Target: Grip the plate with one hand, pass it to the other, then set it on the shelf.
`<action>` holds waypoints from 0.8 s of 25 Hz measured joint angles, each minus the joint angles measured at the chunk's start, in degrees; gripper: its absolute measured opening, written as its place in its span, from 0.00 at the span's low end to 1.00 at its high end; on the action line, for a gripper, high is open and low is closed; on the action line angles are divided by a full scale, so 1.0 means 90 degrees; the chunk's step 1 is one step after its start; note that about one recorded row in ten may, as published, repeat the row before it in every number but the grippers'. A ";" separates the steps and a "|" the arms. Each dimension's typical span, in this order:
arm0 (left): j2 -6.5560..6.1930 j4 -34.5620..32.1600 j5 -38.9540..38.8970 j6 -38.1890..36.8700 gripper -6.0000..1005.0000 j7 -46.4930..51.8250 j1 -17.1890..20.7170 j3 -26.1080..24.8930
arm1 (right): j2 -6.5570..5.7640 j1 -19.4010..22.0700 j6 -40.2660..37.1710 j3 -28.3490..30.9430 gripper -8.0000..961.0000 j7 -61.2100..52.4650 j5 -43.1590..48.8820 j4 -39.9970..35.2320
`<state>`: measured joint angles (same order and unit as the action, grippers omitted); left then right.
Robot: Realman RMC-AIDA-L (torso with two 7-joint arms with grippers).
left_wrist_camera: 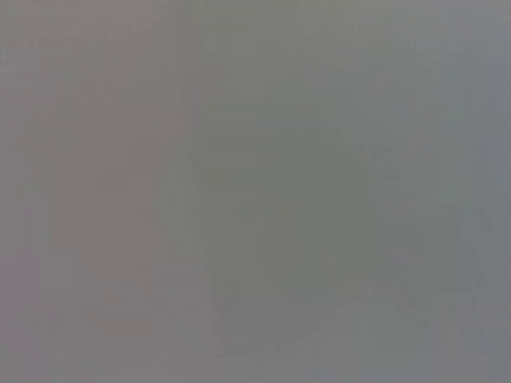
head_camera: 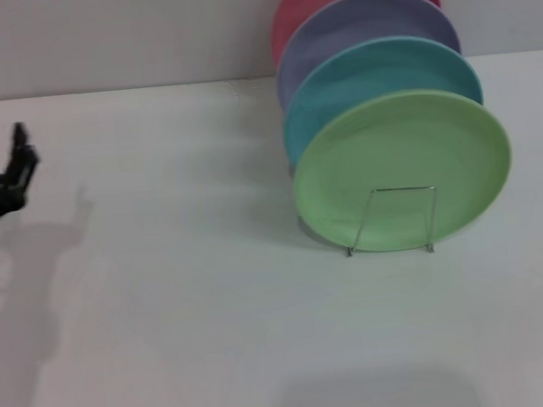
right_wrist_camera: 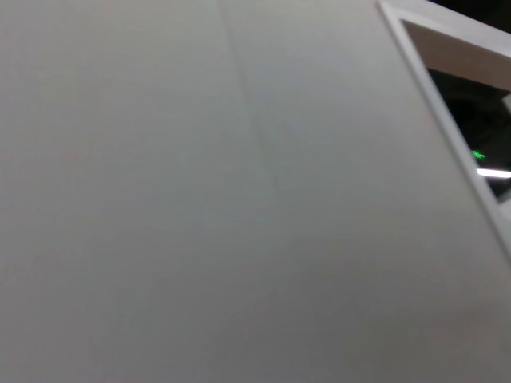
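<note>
Left gripper (head_camera: 22,150) at far left edge, above table (head_camera: 186,317), touched nothing, held nothing; finger spacing could not be told. Right gripper out of view. Green plate (head_camera: 401,167) stood upright in rack (head_camera: 388,219), nearest of four plates, right of centre. Wide bare tabletop lay between gripper and plate.

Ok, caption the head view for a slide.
Light green plate upright at the front of the wire plate rack; left gripper far aside.
</note>
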<state>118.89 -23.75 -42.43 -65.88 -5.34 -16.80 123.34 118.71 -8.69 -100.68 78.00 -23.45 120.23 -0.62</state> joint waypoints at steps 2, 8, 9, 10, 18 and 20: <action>-0.0011 0.0119 -0.0171 -0.0022 0.81 0.0019 -0.0012 -0.0037 | 0.0008 0.0138 -0.0045 0.0005 0.68 -0.0205 -0.0017 -0.0009; -0.0014 0.0304 -0.0196 -0.0211 0.81 0.0110 -0.0026 -0.0047 | 0.0013 0.0078 0.0053 0.0001 0.79 -0.0179 -0.0149 -0.0072; -0.0012 0.0318 -0.0200 -0.0260 0.81 0.0123 -0.0018 -0.0047 | 0.0017 0.0055 0.0053 -0.0021 0.81 -0.0089 -0.0146 -0.0087; -0.0011 0.0320 -0.0203 -0.0302 0.81 0.0160 -0.0010 -0.0047 | 0.0023 0.0039 0.0036 -0.0036 0.83 0.0015 -0.0138 -0.0096; -0.0014 0.0377 -0.0218 -0.0312 0.81 0.0260 0.0073 -0.0293 | 0.0110 0.0000 0.0032 -0.0059 0.87 0.0619 -0.0122 -0.0076; -0.0017 0.0412 -0.0220 -0.0342 0.81 0.0261 0.0116 -0.0319 | 0.0118 0.0023 0.0016 -0.0063 0.87 0.0618 -0.0112 -0.0064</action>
<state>118.74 -20.04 -44.41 -68.95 -2.99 -15.75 120.47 119.77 -8.48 -100.54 77.43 -17.89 119.23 -1.19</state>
